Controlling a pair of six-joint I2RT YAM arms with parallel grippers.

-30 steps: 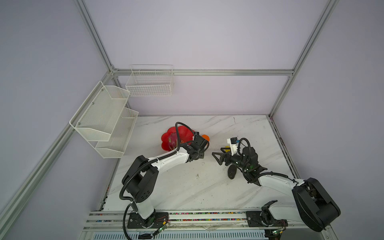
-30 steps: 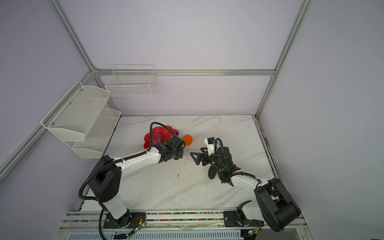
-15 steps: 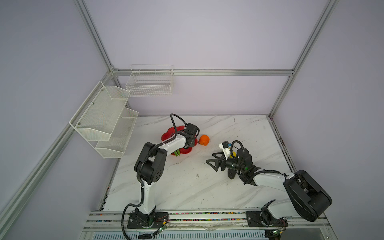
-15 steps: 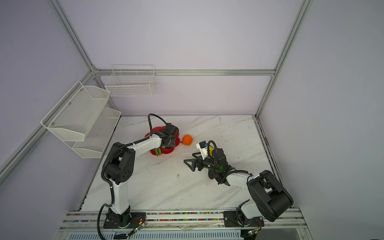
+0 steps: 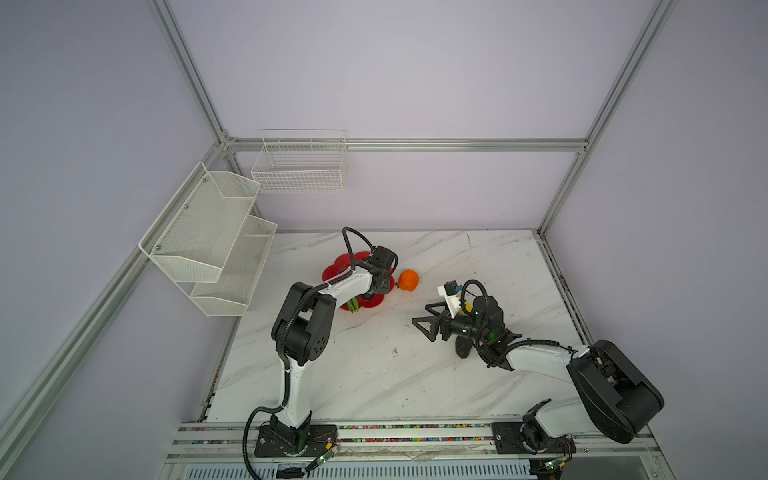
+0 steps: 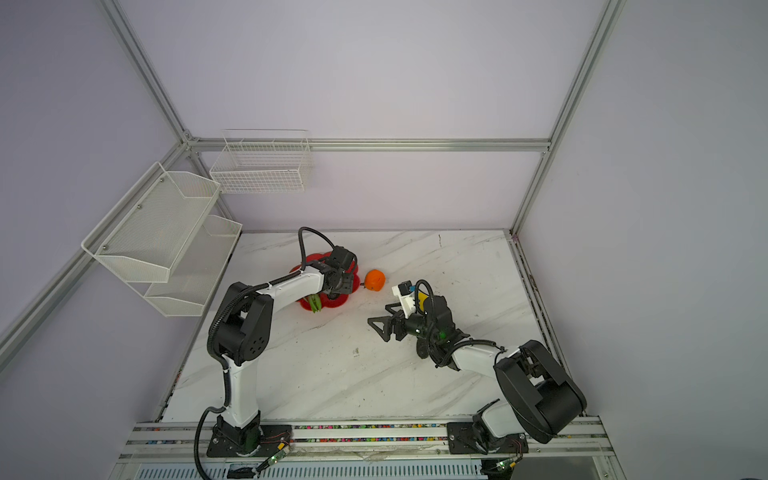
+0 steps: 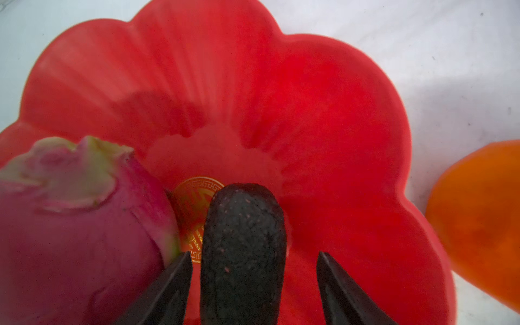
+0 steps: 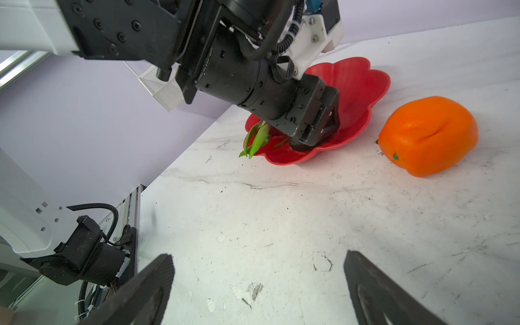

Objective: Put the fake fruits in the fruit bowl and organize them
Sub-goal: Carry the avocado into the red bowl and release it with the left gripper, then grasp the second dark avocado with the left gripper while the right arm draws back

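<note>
This looks like a robotics lab cell. A left arm (image 5: 297,374) and right arm (image 5: 540,359) are mounted on a rail (image 5: 415,436) along the bottom edge in both top views. A frame (image 5: 415,144) of aluminium bars boxes in plain lilac walls (image 5: 395,83) around a marble-look table (image 5: 374,386); wire baskets (image 5: 301,168) hang upper left.

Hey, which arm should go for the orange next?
Probably right: the right gripper is open, empty, facing the orange. The left gripper sits in the bowl around a dark fruit.

Left arm (image 8: 253,78) overhangs fruit bowl (image 8: 365,81); tabletop (image 8: 281,211) between orange (image 8: 427,135) and right fingers (image 8: 149,287) lies open.
</note>
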